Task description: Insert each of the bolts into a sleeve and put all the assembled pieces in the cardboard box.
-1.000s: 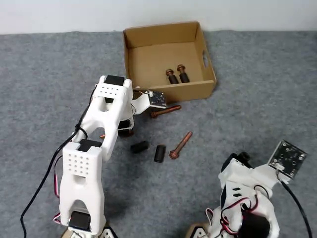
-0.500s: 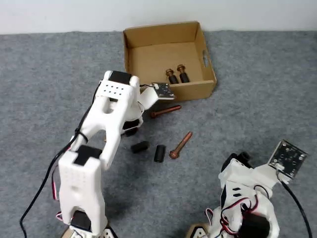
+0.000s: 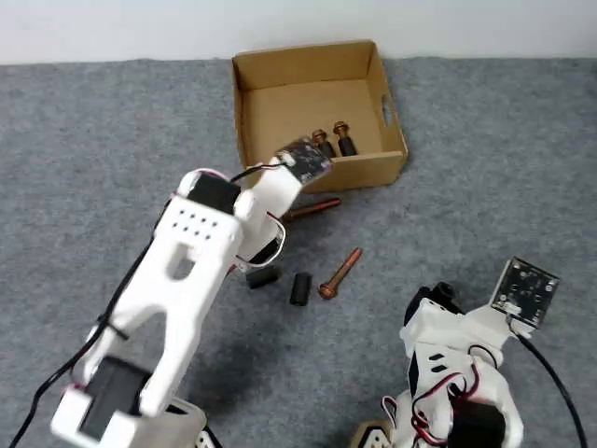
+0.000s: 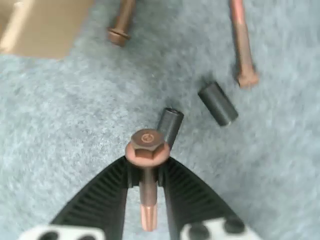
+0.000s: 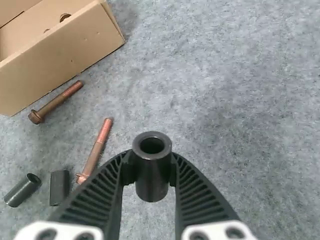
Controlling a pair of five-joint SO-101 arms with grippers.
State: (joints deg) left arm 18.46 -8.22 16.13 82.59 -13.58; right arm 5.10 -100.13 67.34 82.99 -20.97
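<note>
Bare bolts number three: the gripped bolt (image 4: 148, 150), the near bolt (image 3: 340, 273) and the far bolt (image 3: 312, 207). Bare sleeves number three: the gripped sleeve (image 5: 151, 167), the first loose sleeve (image 3: 263, 277) and the second loose sleeve (image 3: 299, 288). Assembled pieces number two. There is one cardboard box (image 3: 364, 173), open-topped, and it holds the first assembled piece (image 3: 320, 142) and the second assembled piece (image 3: 343, 138) side by side close to its wall nearest the arms. The left pincer (image 4: 148, 165) is clamped on the shank of the gripped bolt just behind the hex head; the head projects past the fingertips and the shank runs back between the jaws. The first loose sleeve lies on the carpet (image 3: 485, 168) just beyond that head, the second loose sleeve and the near bolt farther ahead, and the far bolt and the box farthest. The left arm (image 3: 187, 271) stretches out over the carpet, its wrist above the loose parts. The right pincer (image 5: 151, 172) is closed around the gripped sleeve, bore end showing past the fingertips; the loose parts lie ahead and to one side, well apart. The right arm (image 3: 457, 364) sits folded low.
</note>
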